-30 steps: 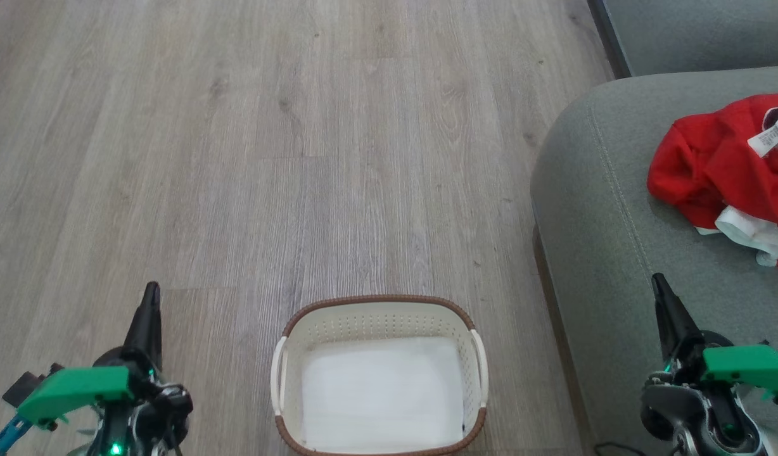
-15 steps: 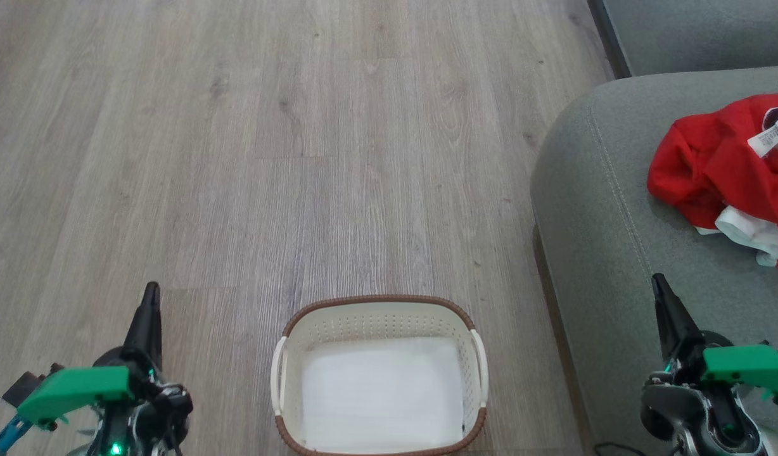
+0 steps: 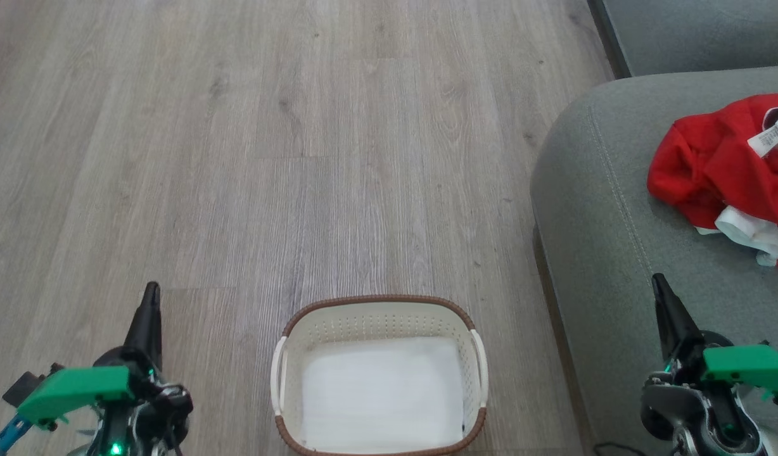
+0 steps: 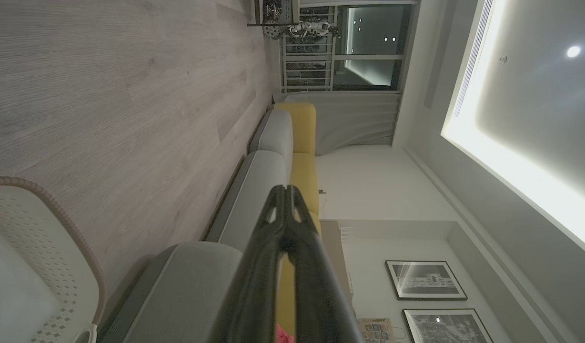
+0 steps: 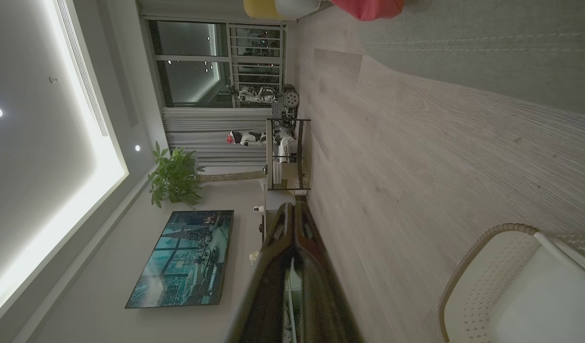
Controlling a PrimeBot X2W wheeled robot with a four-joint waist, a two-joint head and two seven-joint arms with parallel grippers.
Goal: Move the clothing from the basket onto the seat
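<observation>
The clothing, red with white parts, lies crumpled on the grey-green seat at the right of the head view; a red edge of clothing shows in the right wrist view. The cream basket with brown rim stands on the floor at bottom centre, its white bottom bare. My left gripper is shut with nothing in it, left of the basket. My right gripper is shut with nothing in it, over the seat's front, below the clothing. In each wrist view the left gripper and right gripper have their fingers pressed together.
Wood-look floor spreads ahead and to the left. A second grey cushion sits at top right. The sofa with yellow cushions runs along the wall in the left wrist view. A shelf unit, plant and wall screen show across the room.
</observation>
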